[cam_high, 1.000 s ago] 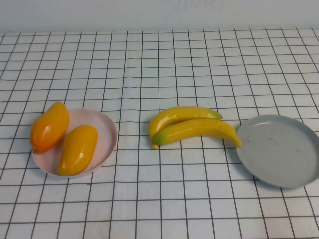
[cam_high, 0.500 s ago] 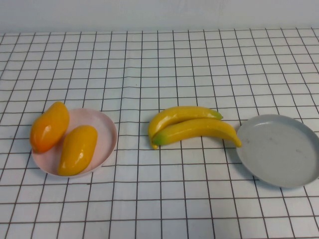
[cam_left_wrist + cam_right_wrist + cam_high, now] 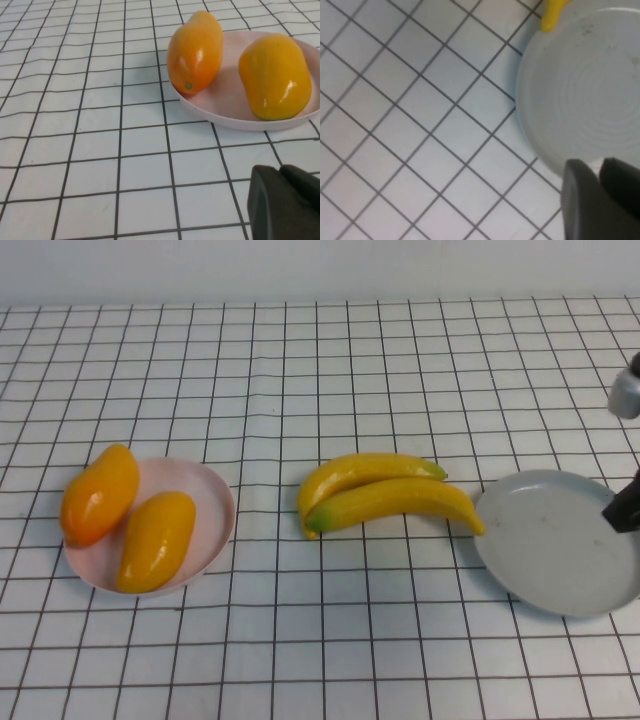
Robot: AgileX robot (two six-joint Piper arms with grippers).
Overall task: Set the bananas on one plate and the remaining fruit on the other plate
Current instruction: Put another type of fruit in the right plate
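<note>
- The bananas lie side by side and touching on the checked tablecloth, between the two plates. The nearer one's tip just reaches the rim of the grey plate, which has nothing on it.
- My right gripper is at the far edge of that grey plate, so the bananas sit across the plate from my right fingers and beyond its opposite rim. In the right wrist view I see the plate under me and a yellow banana tip at its edge.
- I judge the bananas are the step in hand. To do it well I should cross the plate, come down over the middle of the nearer banana, and close across its slim width, not along it.
- The two lie pressed together, so I should take the nearer one cleanly and avoid dragging its mate.
- My right fingers show as dark pads close together; I cannot tell whether they are parting.
- The bananas look long, curved, glossy yellow with greenish tips; likely slippery, so a centred pinch matters.
- The two mango-like fruits already rest on the pink plate, well away from my right fingers.
- My left gripper hovers low just short of that pink plate, fingers pressed together, holding nothing.
</note>
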